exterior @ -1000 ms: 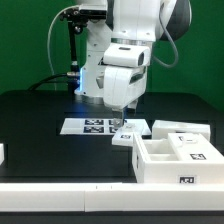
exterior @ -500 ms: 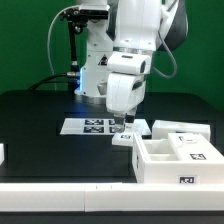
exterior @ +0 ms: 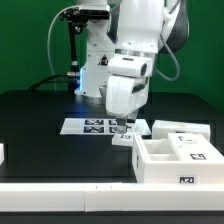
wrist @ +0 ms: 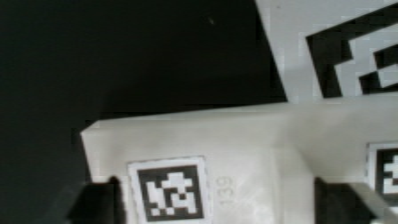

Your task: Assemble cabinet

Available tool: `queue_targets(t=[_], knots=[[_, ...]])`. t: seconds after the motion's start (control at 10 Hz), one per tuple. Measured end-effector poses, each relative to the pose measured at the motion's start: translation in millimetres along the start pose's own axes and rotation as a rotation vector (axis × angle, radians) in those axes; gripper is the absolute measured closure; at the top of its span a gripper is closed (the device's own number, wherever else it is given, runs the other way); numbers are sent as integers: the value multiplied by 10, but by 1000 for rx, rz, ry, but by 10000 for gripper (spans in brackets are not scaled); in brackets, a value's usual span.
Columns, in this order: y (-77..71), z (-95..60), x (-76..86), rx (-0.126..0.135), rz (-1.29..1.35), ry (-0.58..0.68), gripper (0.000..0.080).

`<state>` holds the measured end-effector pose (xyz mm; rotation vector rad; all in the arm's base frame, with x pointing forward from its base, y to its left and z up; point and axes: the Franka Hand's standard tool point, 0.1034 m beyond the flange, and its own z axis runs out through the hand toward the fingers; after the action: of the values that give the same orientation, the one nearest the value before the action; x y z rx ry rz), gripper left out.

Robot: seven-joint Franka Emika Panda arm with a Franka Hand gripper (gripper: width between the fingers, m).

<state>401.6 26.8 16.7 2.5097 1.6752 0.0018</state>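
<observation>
Gripper (exterior: 121, 130): I'm straddling the small white block (exterior: 123, 137); my fingers (wrist: 98, 205) are sitting either side of its tagged face, and I can't tell if they're pinching it.
Box: the cabinet's open box (exterior: 160, 172) is sitting at 4 o'clock from the block in the exterior view, apart from it; the marker board (exterior: 92, 126) is lying just beside the block at 10 o'clock.
Risk: the block is looking slightly skewed to my fingers; one pad landing first could be twisting it or shoving it onto the marker board.
Count: one block, one open box, one panel (exterior: 185, 129) at 12 o'clock of the box, one small part (exterior: 3, 153) at far 9 o'clock, one marker board.
</observation>
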Motion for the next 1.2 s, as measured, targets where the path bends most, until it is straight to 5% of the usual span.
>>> queue_targets(t=[0.1, 0.2, 0.4, 0.6, 0.8, 0.9, 1.0, 1.1, 1.2], knots=[[0, 1, -1, 0, 3, 0, 406], [-1, 1, -1, 0, 6, 0, 406], [0, 1, -1, 0, 15, 0, 717], [42, -24, -24, -6, 55, 3, 737], [234, -174, -104, -41, 253, 29, 737], [240, -193, -107, -33, 459, 33, 737], [194, -206, -57, 12, 628, 11, 737], [264, -268, 10, 26, 655, 5, 737], [358, -299, -51, -1, 638, 28, 737]])
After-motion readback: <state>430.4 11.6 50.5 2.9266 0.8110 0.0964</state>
